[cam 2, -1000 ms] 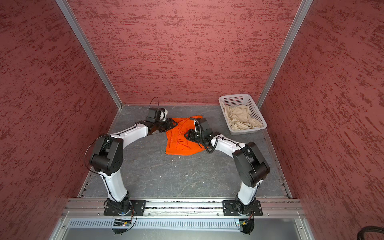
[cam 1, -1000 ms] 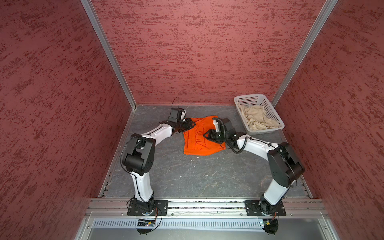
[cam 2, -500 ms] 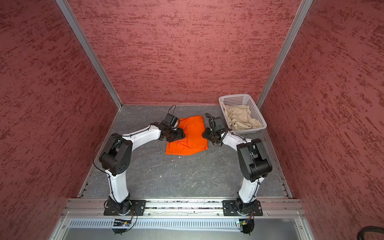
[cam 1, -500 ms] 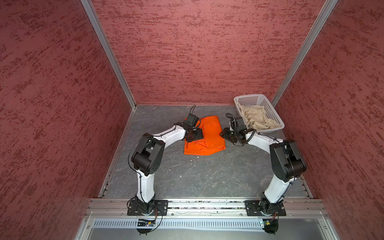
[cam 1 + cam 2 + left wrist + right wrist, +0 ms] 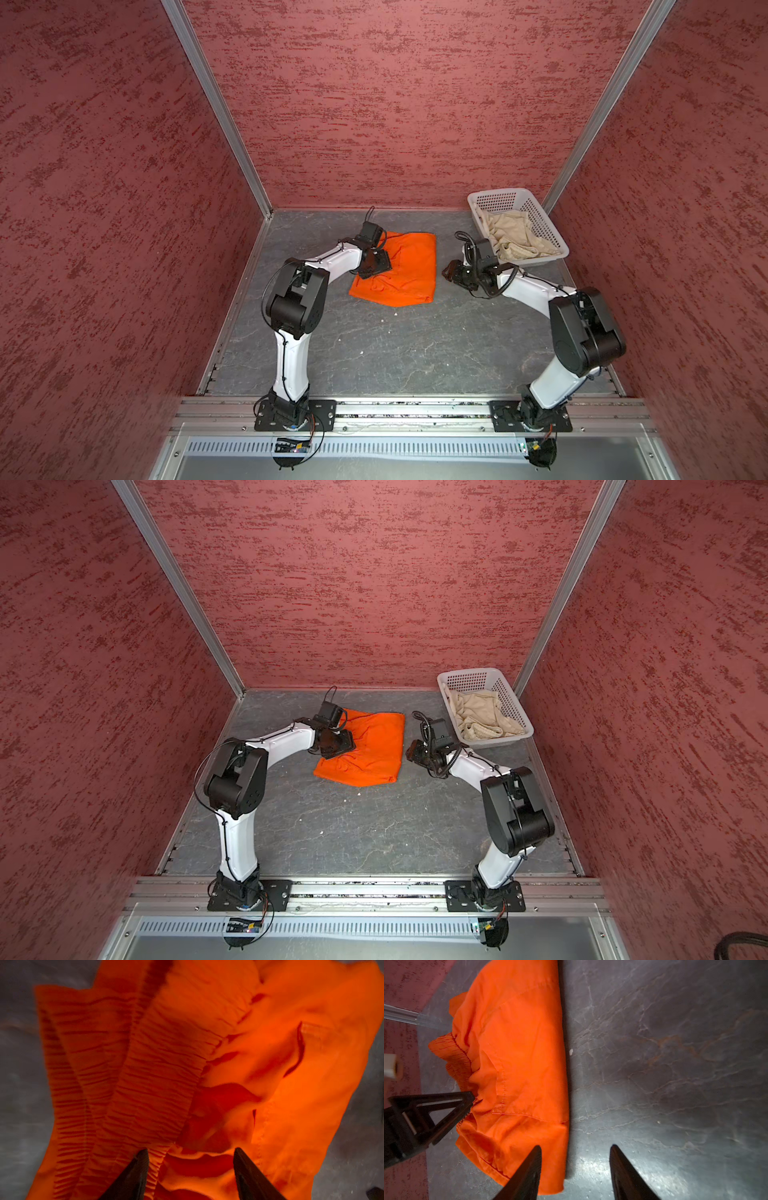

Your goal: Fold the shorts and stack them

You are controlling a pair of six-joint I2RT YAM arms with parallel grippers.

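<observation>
The orange shorts (image 5: pixel 405 266) are pictured lying on the grey counter (image 5: pixel 395 345) toward the back wall, between the two arms, with one long edge straight and the gathered waistband side rumpled. The left claw (image 5: pixel 376 262) is positioned low over the waistband side. Its jaws are spread wide with nothing pinched between them, and in the left wrist view its fingertips (image 5: pixel 144 1153) are framed against creased orange cloth. The right claw (image 5: pixel 451 272) is placed just beside the straight edge of the shorts, over bare counter, its jaws likewise parted and empty. The beige shorts (image 5: pixel 515 237) are seen crumpled inside the white perforated basket (image 5: pixel 538 216) at the back right corner, well apart from the orange pair.
</observation>
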